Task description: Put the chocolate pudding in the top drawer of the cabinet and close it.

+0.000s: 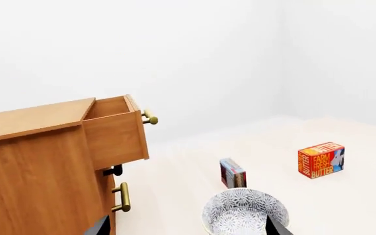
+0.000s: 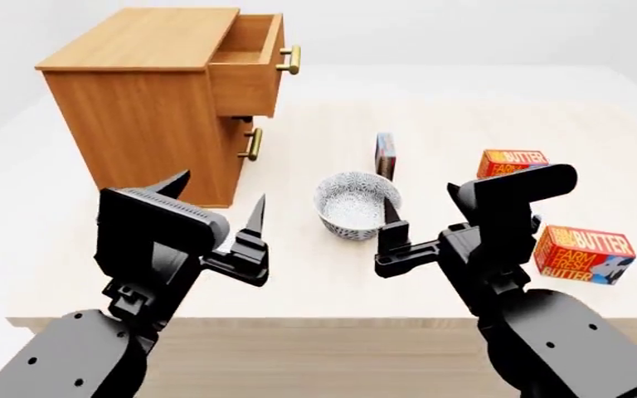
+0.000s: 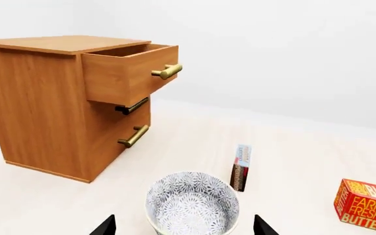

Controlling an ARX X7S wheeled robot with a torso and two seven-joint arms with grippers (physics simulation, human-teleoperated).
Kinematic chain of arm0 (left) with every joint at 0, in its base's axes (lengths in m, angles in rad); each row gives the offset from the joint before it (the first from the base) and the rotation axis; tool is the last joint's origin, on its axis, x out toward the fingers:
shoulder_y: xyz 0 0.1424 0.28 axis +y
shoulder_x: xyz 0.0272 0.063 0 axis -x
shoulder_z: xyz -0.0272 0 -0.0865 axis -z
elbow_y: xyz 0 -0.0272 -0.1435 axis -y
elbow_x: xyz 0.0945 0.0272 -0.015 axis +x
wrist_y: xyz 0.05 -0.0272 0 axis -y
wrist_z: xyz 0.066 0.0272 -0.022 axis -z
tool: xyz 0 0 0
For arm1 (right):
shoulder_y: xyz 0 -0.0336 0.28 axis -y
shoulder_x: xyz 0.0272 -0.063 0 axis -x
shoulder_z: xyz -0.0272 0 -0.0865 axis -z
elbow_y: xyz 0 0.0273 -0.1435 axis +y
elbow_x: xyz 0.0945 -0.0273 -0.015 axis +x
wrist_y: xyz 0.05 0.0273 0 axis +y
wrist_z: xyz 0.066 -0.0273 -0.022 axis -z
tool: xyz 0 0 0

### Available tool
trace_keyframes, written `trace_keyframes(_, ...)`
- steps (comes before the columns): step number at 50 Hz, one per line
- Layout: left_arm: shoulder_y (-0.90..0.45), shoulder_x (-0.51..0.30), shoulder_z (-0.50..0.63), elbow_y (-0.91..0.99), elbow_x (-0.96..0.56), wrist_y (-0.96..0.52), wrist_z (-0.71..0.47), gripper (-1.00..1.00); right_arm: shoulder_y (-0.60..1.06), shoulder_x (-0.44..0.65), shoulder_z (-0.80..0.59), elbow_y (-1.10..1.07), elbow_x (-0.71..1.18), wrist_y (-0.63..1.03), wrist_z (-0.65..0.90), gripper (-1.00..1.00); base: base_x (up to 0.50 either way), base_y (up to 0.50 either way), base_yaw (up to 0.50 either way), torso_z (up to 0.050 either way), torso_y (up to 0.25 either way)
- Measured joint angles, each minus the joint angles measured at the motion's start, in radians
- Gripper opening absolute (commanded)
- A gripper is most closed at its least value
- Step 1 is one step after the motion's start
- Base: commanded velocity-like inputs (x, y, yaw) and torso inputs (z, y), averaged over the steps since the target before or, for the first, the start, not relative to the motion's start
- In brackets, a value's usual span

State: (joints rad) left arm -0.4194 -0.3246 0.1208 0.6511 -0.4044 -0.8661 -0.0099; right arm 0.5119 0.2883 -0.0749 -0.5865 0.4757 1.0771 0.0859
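The chocolate pudding [image 2: 385,156] is a thin box standing on edge on the table, just behind the patterned bowl; it also shows in the left wrist view [image 1: 232,173] and the right wrist view [image 3: 241,167]. The cabinet [image 2: 147,99] stands at the back left, and its top drawer [image 2: 250,62] is pulled open, with a brass handle. It shows too in the wrist views [image 1: 115,129] [image 3: 128,73]. My left gripper [image 2: 216,199] is open and empty at the table's front left. My right gripper [image 2: 424,206] is open and empty, just in front of the bowl.
A white patterned bowl [image 2: 357,204] sits mid-table between pudding and grippers. Two red-orange Farm Fresh Butter boxes lie at the right, one farther back [image 2: 511,163] and one nearer [image 2: 584,254]. Lower drawers with brass handles [image 2: 252,143] are shut. The table's front edge [image 2: 296,319] is close.
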Motion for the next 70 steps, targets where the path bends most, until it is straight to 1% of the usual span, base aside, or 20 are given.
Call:
trace_keyframes(9,-0.105,-0.002,-0.051,0.053,-0.072,-0.143,-0.013,1.00,0.052,0.011,0.024,-0.010,0.029,0.055,0.000,1.00,0.14,0.00,0.00,0.000,0.000)
trace_keyframes(19,-0.175,0.001,-0.077,0.087,-0.117,-0.231,-0.028,1.00,0.073,0.021,0.030,-0.009,0.038,0.068,0.001,1.00,0.15,0.00,0.00,0.000,0.000)
trace_keyframes(43,-0.235,0.002,-0.091,0.127,-0.165,-0.309,-0.055,1.00,0.072,0.036,0.032,0.003,0.043,0.052,0.003,1.00,0.15,0.00,0.00,0.000,0.000)
trace_keyframes(59,-0.327,0.029,-0.171,0.178,-0.244,-0.412,-0.086,1.00,0.066,0.042,0.039,-0.017,0.060,0.056,0.005,1.00,0.15,0.00,0.00,0.000,0.000)
trace_keyframes(70,-0.363,0.041,-0.203,0.204,-0.286,-0.452,-0.101,1.00,0.061,0.046,0.040,-0.023,0.068,0.051,0.006,1.00,0.15,0.00,0.00,0.000,0.000)
